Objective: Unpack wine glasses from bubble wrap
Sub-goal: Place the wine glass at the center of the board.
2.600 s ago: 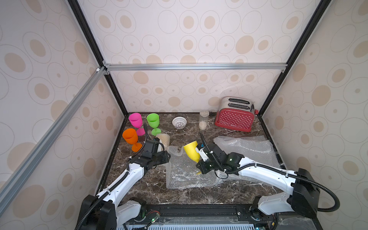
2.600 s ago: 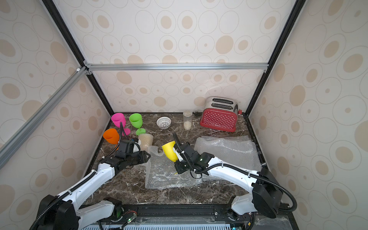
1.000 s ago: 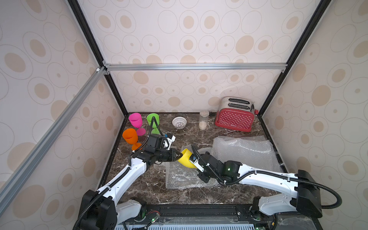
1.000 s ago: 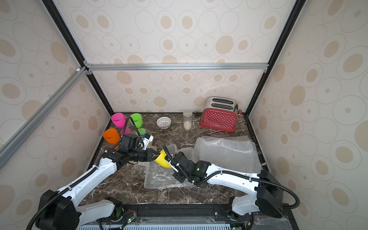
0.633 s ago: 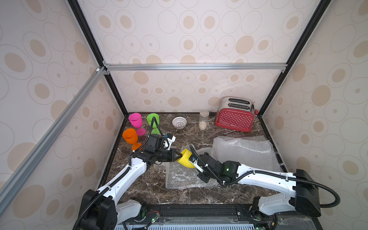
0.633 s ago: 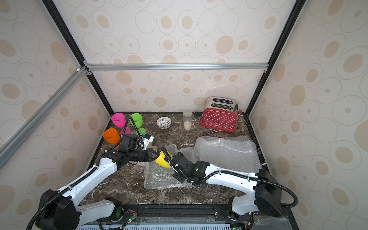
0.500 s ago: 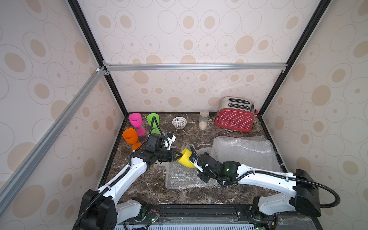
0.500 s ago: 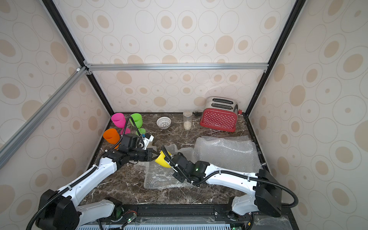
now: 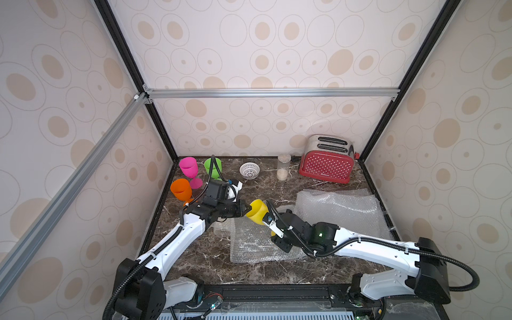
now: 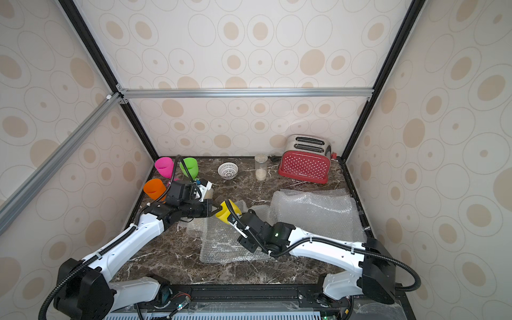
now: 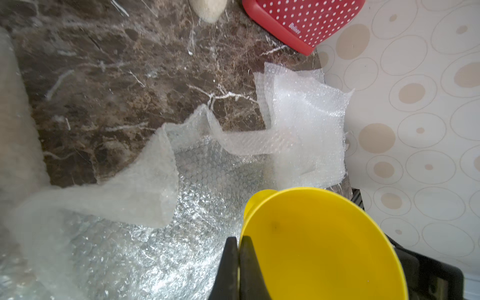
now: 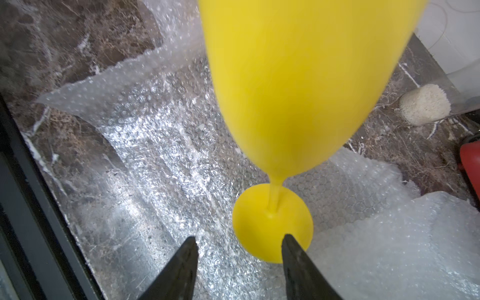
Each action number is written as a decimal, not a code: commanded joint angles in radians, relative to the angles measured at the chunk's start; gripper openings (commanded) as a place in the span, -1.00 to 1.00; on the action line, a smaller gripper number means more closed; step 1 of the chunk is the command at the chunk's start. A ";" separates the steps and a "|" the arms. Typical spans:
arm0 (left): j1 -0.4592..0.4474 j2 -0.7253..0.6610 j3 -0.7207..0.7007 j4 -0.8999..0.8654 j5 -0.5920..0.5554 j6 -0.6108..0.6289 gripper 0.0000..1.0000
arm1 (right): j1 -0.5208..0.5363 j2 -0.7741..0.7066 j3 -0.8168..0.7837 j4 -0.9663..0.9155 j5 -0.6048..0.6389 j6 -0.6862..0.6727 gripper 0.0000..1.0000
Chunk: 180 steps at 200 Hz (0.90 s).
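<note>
the left end effector (image 11: 239,241) was clenched on the rim of the bright yellow goblet (image 9: 257,212), one finger inside the bowl and one outside. the goblet hung in the air, tilted, its mouth turned toward the left arm and its foot toward the right arm. it was above the flat bubble wrap sheet (image 9: 253,245) and not touching it.

the right end effector (image 12: 239,242) had its jaws apart and gripped nothing. in the right wrist view the goblet's round foot (image 12: 271,223) lay just ahead of the fingertips, its edge overlapped by one finger (image 12: 298,265). i could not tell whether they touched.

the flat sheet lay spread on the marble tabletop (image 9: 205,263) near the front middle, with one edge curled up. a larger heap of bubble wrap (image 9: 338,206) lay to the right of it, reaching the right wall.

in both top views three bare goblets stood upright in the far left corner: the pink goblet (image 9: 188,166), the green goblet (image 9: 214,165) and, nearer the front, the orange goblet (image 9: 181,189). along the back wall were a white lattice bowl (image 9: 249,169), a clear jar (image 9: 283,167) and a red toaster (image 9: 327,166).
</note>
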 commanded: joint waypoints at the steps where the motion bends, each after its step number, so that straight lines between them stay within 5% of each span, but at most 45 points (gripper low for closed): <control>1: 0.013 0.040 0.126 -0.039 -0.086 0.027 -1.00 | -0.024 -0.086 0.024 -0.012 -0.038 0.035 0.13; 42: 0.013 0.177 0.364 -0.134 -0.317 0.112 -1.00 | -0.237 -0.218 -0.034 0.000 -0.168 0.150 0.19; 85: 0.012 0.326 0.556 -0.107 -0.367 0.151 -1.00 | -0.382 -0.230 -0.036 -0.074 -0.193 0.222 0.19; 180: -0.067 0.722 0.964 -0.269 -0.552 0.254 -1.00 | -0.486 -0.251 -0.079 -0.111 -0.219 0.274 0.19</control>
